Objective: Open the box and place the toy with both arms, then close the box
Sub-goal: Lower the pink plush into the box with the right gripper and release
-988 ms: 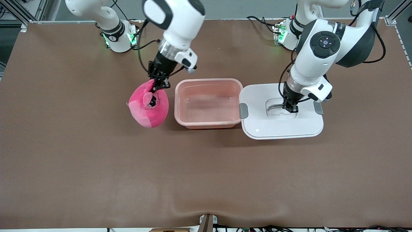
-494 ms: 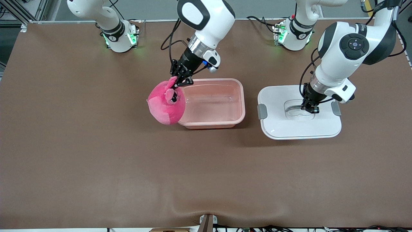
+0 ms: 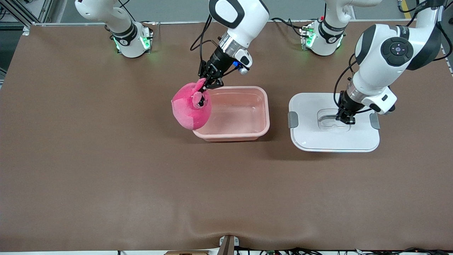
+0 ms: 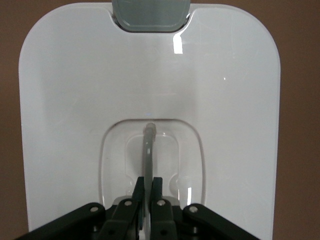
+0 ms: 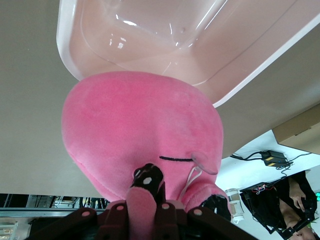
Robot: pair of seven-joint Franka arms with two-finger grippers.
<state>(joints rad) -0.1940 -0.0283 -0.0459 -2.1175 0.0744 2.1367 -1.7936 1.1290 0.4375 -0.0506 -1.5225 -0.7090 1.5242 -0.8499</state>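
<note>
The pale pink box (image 3: 247,131) stands open at the table's middle. My right gripper (image 3: 204,86) is shut on an ear of the bright pink toy (image 3: 191,108) and holds it in the air over the box's rim at the right arm's end. In the right wrist view the toy (image 5: 140,130) hangs over the box (image 5: 165,40). The white lid (image 3: 311,138) is held level in the air beside the box, toward the left arm's end. My left gripper (image 3: 346,119) is shut on the lid's grey handle (image 4: 149,150) in its recess.
The brown table mat (image 3: 141,184) spreads wide on all sides. The lid's grey clips (image 3: 292,119) stick out at both ends. The arms' green-lit bases (image 3: 132,42) stand along the table's edge farthest from the front camera.
My right gripper has carried the toy from beside the box to over its rim. My left gripper has carried the lid away from the box toward the left arm's end.
</note>
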